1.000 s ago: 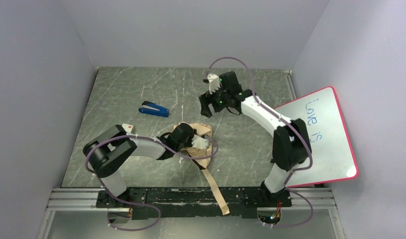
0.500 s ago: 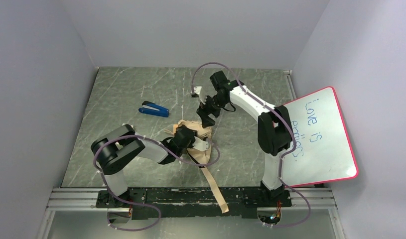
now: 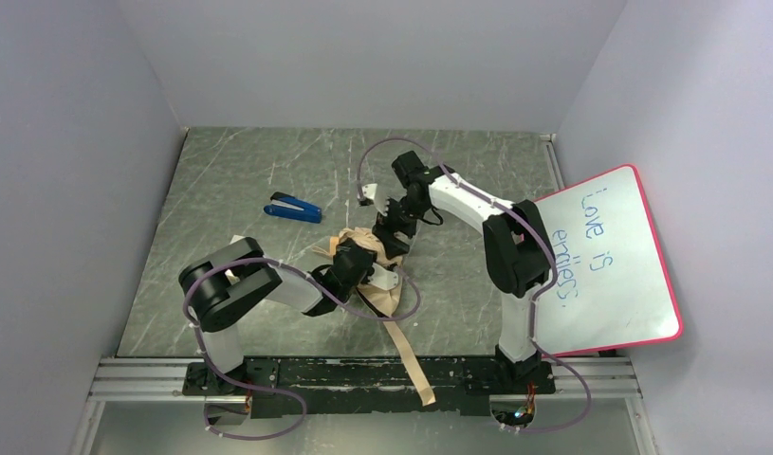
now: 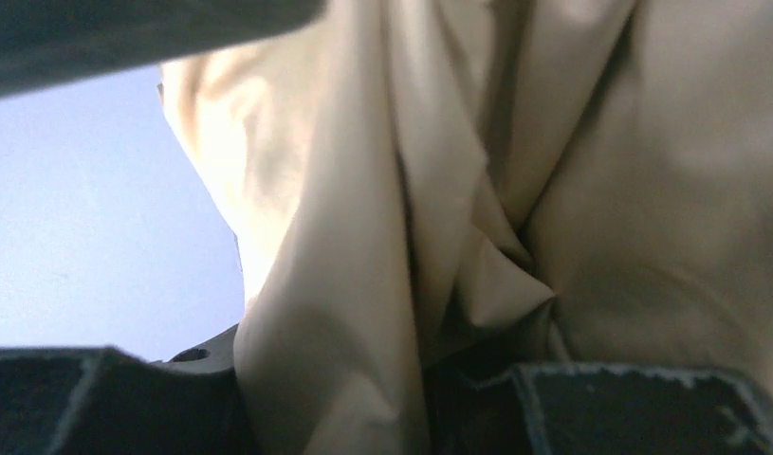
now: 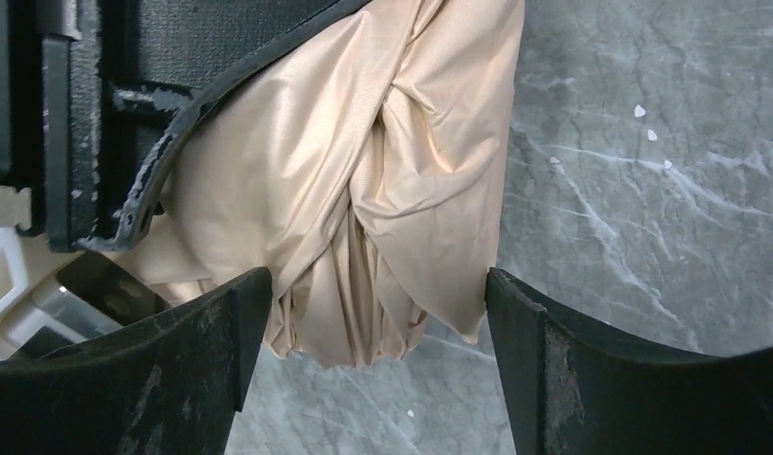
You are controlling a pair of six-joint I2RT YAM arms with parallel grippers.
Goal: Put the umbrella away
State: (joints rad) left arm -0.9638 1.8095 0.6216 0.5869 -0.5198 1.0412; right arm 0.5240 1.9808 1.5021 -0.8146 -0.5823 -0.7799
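At the near edge of the counter (image 3: pixel 458 313): beige strap (image 3: pixel 409 355) trailing loose, not wound. Just beyond, left claw (image 3: pixel 354 261) partly closed, seemingly pinching a fold of the umbrella (image 3: pixel 380 296), a crumpled bundle at mid-counter, canopy not rolled. Farther, right claw (image 3: pixel 394 232) spread wide around the bundle's far end, one finger on each side, gripping nothing. Judged early to middle: gathered only. Left to do: smooth folds, wind strap, fasten, store. No storage place in view.
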